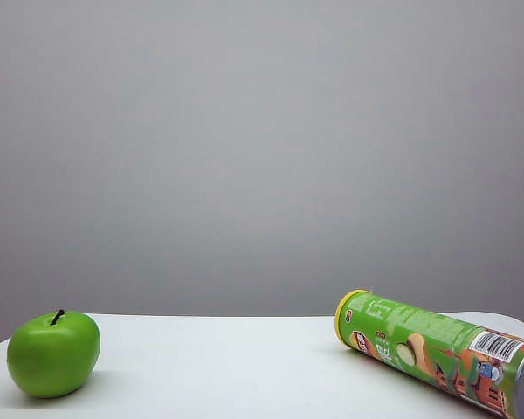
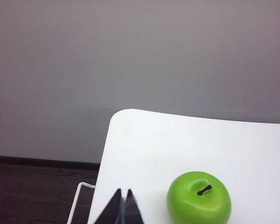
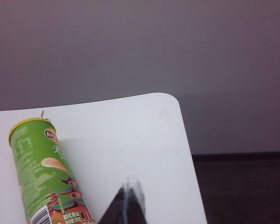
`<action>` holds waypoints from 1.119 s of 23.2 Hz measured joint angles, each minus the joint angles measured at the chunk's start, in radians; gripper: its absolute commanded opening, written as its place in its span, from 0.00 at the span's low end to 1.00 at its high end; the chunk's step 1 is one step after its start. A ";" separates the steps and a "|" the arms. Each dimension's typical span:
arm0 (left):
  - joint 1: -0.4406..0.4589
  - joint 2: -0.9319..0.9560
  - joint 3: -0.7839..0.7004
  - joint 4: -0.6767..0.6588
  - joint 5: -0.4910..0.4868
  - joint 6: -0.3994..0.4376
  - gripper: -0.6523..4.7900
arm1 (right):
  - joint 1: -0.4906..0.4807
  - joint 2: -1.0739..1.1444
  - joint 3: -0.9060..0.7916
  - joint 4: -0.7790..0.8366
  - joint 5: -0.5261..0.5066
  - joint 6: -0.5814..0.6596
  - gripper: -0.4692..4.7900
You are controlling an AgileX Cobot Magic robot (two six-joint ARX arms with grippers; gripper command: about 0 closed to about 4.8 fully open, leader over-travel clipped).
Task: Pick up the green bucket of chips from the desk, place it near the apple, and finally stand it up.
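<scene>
Exterior view — apple (image 1: pixel 53 353), green bucket of chips (image 1: pixel 437 352) lying; wrist views alone — left pincer (image 2: pixel 122 207), right pincer (image 3: pixel 128 203), both clenched, empty

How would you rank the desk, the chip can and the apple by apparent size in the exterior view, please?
1. the desk, spanning the frame.
2. the green bucket of chips, lying down, cut by the frame edge.
3. the apple.

Behind your counter (image 1: pixel 244 367) you have a plain grey wall (image 1: pixel 262 148), evenly lit, without windows or marks. The counter is white with rounded corners, and its far edge meets the wall low in the exterior view. Past its side edges, both wrist views show you a dark wood-toned floor (image 3: pixel 242 186) and a dark skirting strip (image 2: pixel 42 161) along the wall's foot.
</scene>
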 measured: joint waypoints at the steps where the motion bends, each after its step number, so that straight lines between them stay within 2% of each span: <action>1: 0.000 0.000 0.000 0.000 0.000 0.000 0.11 | 0.000 0.000 0.000 0.000 0.000 0.000 0.08; 8: 0.000 0.000 0.000 0.000 0.008 0.000 0.12 | 0.000 0.000 0.000 0.000 0.004 0.000 0.08; 12: 0.000 0.001 0.000 -0.004 0.078 -0.008 0.11 | 0.000 0.000 0.000 0.000 0.004 0.001 0.08; 16: 0.000 0.001 0.001 -0.003 0.157 -0.098 0.11 | 0.001 0.000 0.000 0.004 -0.004 0.025 0.08; 19: 0.000 0.003 0.027 -0.019 0.208 -0.225 0.11 | 0.001 0.000 0.002 0.024 -0.005 0.042 0.08; 22: 0.000 0.003 0.116 -0.019 0.264 -0.298 0.11 | 0.001 0.001 0.029 0.047 0.004 0.047 0.08; 26: 0.000 0.106 0.323 -0.057 0.247 -0.319 0.11 | 0.001 0.004 0.130 0.106 0.039 0.069 0.08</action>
